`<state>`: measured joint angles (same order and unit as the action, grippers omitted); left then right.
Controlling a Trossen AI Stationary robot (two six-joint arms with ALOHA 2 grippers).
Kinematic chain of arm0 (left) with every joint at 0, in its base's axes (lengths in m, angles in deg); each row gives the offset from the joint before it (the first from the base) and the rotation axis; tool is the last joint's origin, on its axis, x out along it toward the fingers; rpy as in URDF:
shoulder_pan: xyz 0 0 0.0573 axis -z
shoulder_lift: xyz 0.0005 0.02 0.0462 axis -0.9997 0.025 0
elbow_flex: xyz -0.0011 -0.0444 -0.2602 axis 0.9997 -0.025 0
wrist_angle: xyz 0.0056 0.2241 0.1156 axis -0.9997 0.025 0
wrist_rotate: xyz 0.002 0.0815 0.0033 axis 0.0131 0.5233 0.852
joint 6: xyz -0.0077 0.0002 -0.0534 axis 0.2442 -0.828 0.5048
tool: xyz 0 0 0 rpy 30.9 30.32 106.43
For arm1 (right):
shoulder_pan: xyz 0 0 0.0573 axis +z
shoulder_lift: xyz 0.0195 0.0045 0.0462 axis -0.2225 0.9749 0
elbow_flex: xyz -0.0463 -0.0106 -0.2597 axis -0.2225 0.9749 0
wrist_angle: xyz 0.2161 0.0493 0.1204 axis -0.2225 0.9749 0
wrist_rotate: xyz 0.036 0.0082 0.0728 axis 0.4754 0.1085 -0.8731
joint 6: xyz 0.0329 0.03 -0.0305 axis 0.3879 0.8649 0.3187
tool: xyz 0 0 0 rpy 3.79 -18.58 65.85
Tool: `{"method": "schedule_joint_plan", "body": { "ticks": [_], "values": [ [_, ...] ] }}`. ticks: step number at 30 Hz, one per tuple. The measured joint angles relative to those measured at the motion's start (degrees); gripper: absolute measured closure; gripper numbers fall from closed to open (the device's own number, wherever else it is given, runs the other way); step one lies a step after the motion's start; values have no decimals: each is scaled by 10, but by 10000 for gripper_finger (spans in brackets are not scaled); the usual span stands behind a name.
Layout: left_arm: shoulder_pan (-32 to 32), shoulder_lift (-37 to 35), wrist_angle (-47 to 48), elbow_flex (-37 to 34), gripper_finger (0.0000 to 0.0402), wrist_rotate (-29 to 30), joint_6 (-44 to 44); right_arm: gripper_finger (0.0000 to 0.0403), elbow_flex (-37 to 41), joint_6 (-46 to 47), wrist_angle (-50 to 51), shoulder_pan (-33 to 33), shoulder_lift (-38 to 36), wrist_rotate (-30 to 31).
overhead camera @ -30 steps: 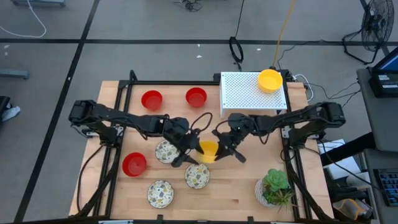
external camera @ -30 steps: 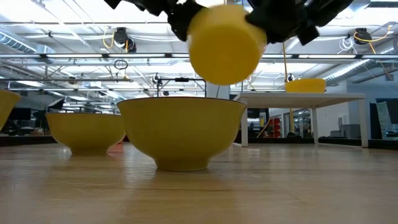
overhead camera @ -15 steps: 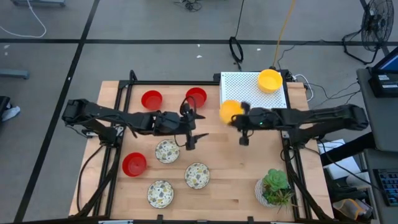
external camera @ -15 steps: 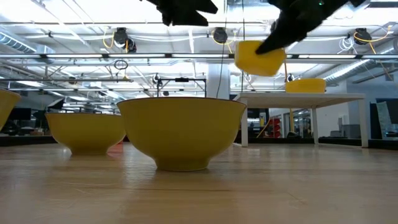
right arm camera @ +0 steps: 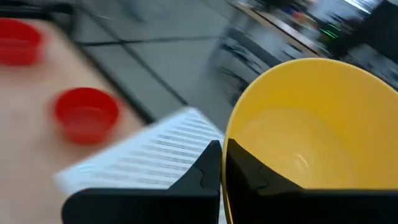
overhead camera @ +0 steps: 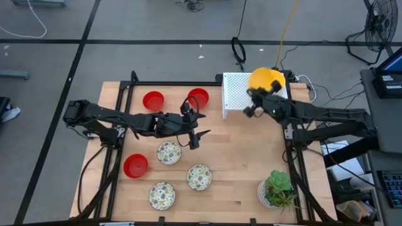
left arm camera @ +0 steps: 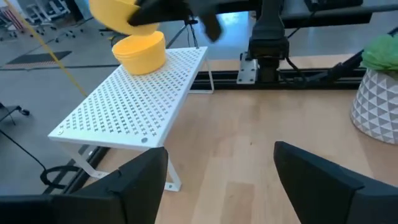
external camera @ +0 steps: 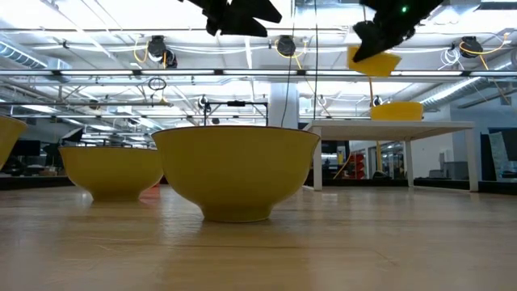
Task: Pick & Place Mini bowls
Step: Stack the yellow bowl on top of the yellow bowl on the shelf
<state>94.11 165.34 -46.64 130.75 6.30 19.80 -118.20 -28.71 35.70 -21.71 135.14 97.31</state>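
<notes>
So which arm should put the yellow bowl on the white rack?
The right arm. Its pincer grips the yellow bowl above the white rack, close to the other yellow bowl there. The left pincer is open and empty over the middle of the table.

both arms are dark, nearly black, built of slim tubular links joined by rounded, bulkier joint housings. the left arm point(overhead camera: 119, 119) ends in a gripper with pointed, splayed black fingers point(overhead camera: 196, 137). in its wrist view those fingers point(left arm camera: 134, 186) look broad, matte and wedge-shaped. the right arm point(overhead camera: 320, 115) carries a small green light near its wrist, and its fingers point(right arm camera: 205, 171) are angular black plates.
</notes>
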Motion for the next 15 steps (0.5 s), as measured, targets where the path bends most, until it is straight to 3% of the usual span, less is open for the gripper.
{"method": "schedule_joint_plan", "body": {
  "ticks": [8,15],
  "values": [
    [-2,0,0,0,136,29,9,403,-5,65,78,-155,13,-6],
    [-2,0,0,0,153,29,24,403,-5,104,104,-244,23,-139]
  ]
}}
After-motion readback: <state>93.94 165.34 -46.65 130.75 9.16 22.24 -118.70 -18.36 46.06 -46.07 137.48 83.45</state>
